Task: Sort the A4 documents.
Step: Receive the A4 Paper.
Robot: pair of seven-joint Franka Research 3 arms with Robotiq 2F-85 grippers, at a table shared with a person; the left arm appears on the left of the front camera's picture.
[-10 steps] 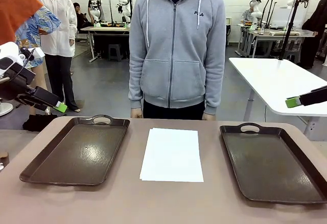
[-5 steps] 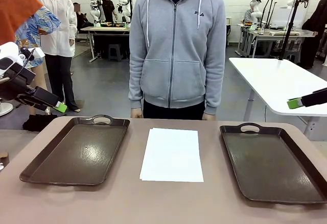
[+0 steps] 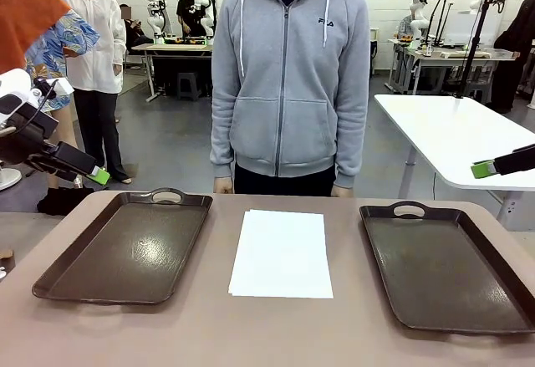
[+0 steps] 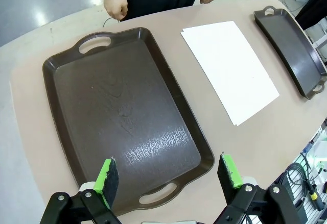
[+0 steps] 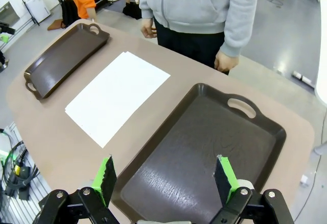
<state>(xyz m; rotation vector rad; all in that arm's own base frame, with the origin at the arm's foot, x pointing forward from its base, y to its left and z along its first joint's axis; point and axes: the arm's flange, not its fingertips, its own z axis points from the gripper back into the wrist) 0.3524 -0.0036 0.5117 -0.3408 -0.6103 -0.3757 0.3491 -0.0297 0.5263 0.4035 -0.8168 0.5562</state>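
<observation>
Front view, left tool (image 3: 99, 175): hangs off the left end of the tabletop (image 3: 276, 329), up and outward of the left tray (image 3: 125, 250), carrying nothing.
Front view, right tool (image 3: 483, 169): hangs off the right end, up and outward of the right tray (image 3: 443, 271), also carrying nothing.
Front view, A4 documents (image 3: 282, 252): a white stack flat on the bare tabletop between the trays. It lies inward of each tool, well apart from both, and touches neither tray.
Front view, person (image 3: 288, 91): stands at the far edge, beyond the stack from both tools, and is not touching it.
Left wrist view, left tool (image 4: 168, 173): fingers spread wide apart and empty, with the left tray below and ahead. The documents lie farther ahead and off to the upper right here, past the tray's long rim.
Left wrist view, look of the documents: plain white with no print I can make out. The edges are nearly flush, so the number of sheets cannot be told. The sheets are thin, with no corner lifted.
Right wrist view, right tool (image 5: 166, 175): fingers spread wide apart and empty, with the right tray beneath. The documents lie ahead and to the left here, beyond the tray's rim.
Right wrist view, step in hand: judged to be the first reach, since both trays are empty and the stack looks untouched.
Right wrist view, doing it well: come down at a corner or short edge of the stack rather than its middle. Press lightly with one pad and draw the top sheet off so an edge lifts before closing. Take one sheet only and avoid dragging the stack askew. Which tray a sheet belongs in cannot be told from here.
</observation>
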